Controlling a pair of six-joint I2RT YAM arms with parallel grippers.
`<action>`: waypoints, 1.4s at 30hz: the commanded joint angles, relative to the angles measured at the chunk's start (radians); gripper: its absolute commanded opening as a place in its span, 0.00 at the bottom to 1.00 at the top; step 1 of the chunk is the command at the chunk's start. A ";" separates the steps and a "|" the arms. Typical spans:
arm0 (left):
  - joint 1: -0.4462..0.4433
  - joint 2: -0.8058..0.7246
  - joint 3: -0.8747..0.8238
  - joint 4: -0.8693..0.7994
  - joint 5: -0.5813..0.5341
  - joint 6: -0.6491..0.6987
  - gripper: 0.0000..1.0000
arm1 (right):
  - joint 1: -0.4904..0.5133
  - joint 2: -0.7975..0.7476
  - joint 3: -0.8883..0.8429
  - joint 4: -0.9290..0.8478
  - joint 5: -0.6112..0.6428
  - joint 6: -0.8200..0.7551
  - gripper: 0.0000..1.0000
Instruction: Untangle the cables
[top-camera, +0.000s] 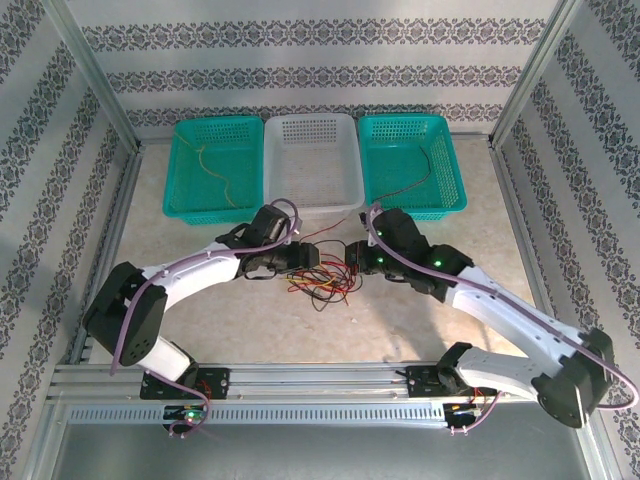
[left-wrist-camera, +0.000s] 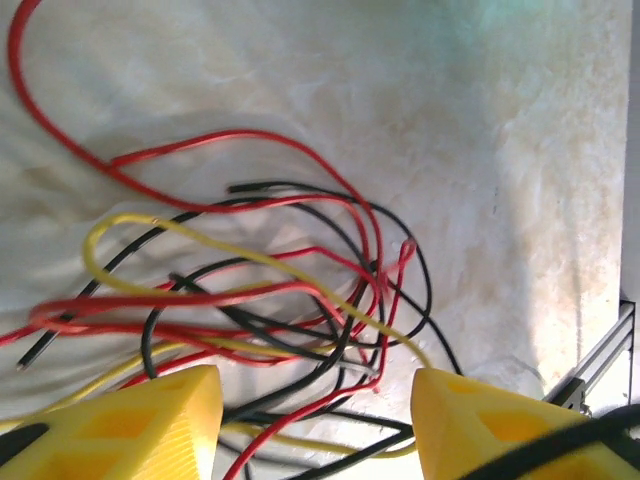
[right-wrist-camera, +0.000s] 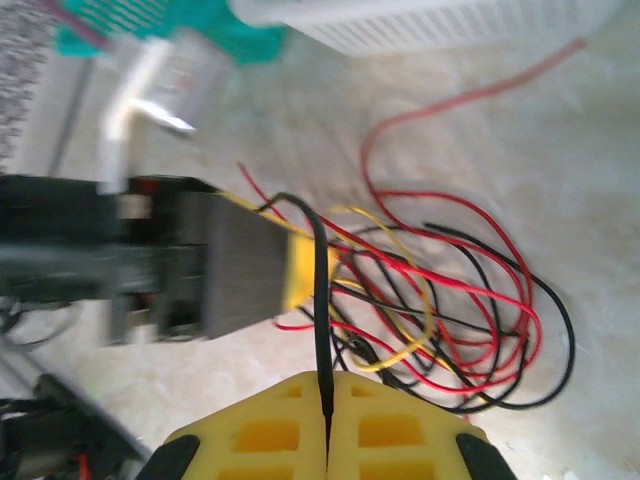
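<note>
The cables (top-camera: 320, 281) lie in a red, yellow and black tangle on the table between the two arms. My left gripper (left-wrist-camera: 315, 428) hovers open over the tangle (left-wrist-camera: 280, 310), and several strands cross the gap between its yellow fingertips (left-wrist-camera: 160, 420). My right gripper (right-wrist-camera: 328, 412) is shut on a black cable (right-wrist-camera: 319, 300) that rises straight out of its pressed-together tips. The rest of the tangle (right-wrist-camera: 450, 310) spreads just beyond. From above, the left gripper (top-camera: 300, 258) and right gripper (top-camera: 352, 256) face each other over the pile. The left gripper (right-wrist-camera: 240, 265) is blurred in the right wrist view.
Three baskets stand along the back: a teal basket (top-camera: 180, 165) holding a yellow cable (top-camera: 222, 178), a white basket (top-camera: 272, 165), and a teal basket (top-camera: 455, 170) holding a dark cable (top-camera: 420, 180). Metal frame rails run down both sides and along the near edge.
</note>
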 joint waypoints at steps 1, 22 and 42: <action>-0.012 0.026 0.029 0.076 0.036 -0.028 0.50 | 0.010 -0.066 0.065 -0.066 0.000 -0.068 0.00; 0.009 -0.291 0.016 0.068 -0.062 0.015 0.61 | -0.015 -0.152 0.428 -0.063 0.182 -0.185 0.00; 0.035 -0.394 -0.162 0.775 0.077 -0.287 0.70 | -0.155 -0.189 0.314 0.203 0.083 0.012 0.00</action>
